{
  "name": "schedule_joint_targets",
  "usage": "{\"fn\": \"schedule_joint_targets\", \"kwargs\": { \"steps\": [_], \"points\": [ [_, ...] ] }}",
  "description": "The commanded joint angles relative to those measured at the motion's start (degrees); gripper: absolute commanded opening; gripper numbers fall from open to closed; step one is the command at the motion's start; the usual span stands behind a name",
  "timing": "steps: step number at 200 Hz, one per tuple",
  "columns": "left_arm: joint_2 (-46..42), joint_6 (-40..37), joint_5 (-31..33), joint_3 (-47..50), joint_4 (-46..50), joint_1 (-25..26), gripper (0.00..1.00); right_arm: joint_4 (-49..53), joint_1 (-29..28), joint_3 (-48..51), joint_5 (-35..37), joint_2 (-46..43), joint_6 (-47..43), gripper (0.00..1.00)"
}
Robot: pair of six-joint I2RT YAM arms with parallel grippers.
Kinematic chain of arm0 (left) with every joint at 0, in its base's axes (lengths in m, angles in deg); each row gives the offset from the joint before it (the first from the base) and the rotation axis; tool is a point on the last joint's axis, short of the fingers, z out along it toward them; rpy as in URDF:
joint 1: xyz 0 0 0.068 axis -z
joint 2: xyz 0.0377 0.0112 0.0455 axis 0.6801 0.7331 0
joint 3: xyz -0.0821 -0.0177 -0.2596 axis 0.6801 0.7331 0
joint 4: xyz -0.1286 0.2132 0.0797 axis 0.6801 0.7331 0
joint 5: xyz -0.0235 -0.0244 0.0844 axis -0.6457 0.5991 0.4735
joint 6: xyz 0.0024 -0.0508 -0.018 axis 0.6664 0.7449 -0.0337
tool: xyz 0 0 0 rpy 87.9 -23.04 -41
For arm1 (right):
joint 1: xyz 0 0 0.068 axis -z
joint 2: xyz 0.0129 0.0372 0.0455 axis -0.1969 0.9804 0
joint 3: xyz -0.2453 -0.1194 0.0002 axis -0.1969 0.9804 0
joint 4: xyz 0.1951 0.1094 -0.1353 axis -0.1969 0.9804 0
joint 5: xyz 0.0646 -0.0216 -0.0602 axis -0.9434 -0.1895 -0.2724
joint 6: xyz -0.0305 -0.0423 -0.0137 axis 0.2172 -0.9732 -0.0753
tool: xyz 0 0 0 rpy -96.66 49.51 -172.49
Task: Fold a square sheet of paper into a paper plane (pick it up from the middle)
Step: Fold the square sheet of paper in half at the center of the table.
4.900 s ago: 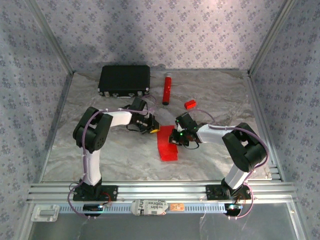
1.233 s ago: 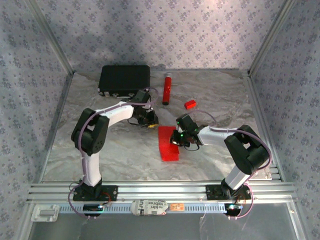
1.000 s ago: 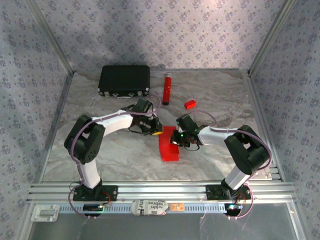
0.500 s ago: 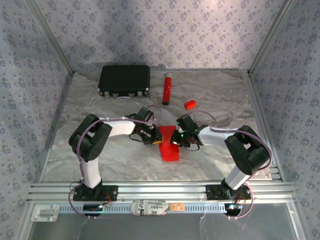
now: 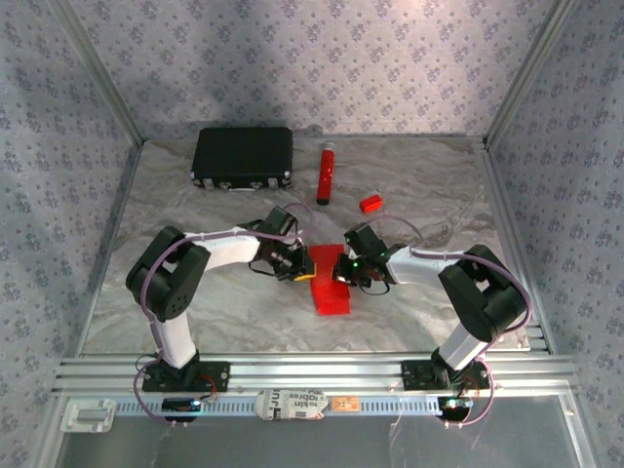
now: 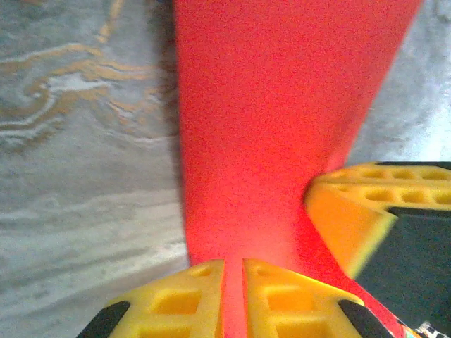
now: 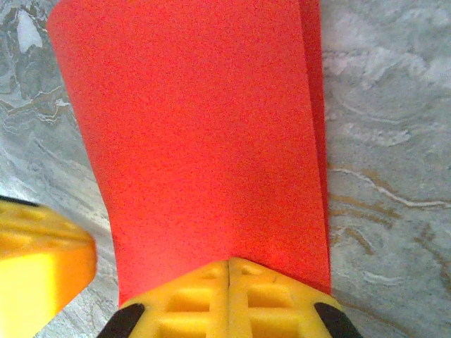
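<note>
Top external view, frame centre: folded square sheet of paper [image 5: 328, 281], right gripper [image 5: 343, 270] pinched shut on one edge, left gripper [image 5: 298, 272] nearly closed opposite; crease best pressed slowly, edges aligned.

left tool [image 5: 298, 271] – nearly closed | right tool [image 5: 338, 270] – fully closed | tips facing

Your top camera looks down from above and behind the arm bases over the whole grey marbled bench [image 5: 409, 185]. Both wrist cameras sit very close, facing the same way along the same folded thin red paper sheet [image 6: 268, 127] [image 7: 197, 134] [image 5: 328, 283].
</note>
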Motion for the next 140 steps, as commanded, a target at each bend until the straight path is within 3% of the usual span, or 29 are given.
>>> {"fn": "schedule_joint_targets", "kwargs": {
  "steps": [1, 59, 140],
  "points": [
    [-2.7, 1.4, -3.4, -1.5, 0.5, 1.0, 0.14, 6.7, -0.1, 2.0, 2.8, 0.6, 0.9, 0.0],
    [-0.4, 3.4, -5.1, 2.7, -2.7, 2.8, 0.13, 6.5, -0.2, 2.2, 2.8, 0.6, 1.0, 0.0],
    [-1.1, 0.4, -1.4, 4.9, 0.2, 2.7, 0.12, 5.7, -0.6, 2.8, 3.1, 0.5, 1.8, 0.0]
  ]
}}
